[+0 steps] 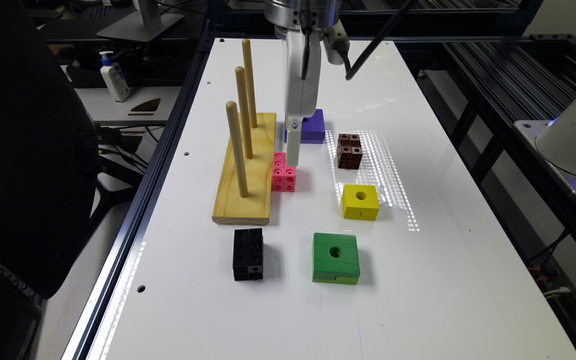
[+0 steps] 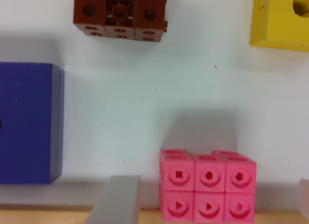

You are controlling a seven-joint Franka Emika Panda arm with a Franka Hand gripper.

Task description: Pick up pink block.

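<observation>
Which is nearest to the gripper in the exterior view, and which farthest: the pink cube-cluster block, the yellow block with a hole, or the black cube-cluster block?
Measured from the gripper:
1. Pink plastic cube-cluster block, right beside the fingers, next to the wooden peg board.
2. Yellow square block with a round hole, toward the exterior view's right.
3. Black plastic cube-cluster block, near the table's front.

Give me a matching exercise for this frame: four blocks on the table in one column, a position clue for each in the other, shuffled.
Things:
1. pink block
2. black block
3. purple block
4. brown block

Places:
A. partly hidden behind the gripper
B. near the close end of the wooden peg board, beside the green block
C. against the peg board's long edge, below the gripper
D. beyond the yellow block, to the exterior view's right of the purple one

Pairs: 1-C, 2-B, 3-A, 4-D
</observation>
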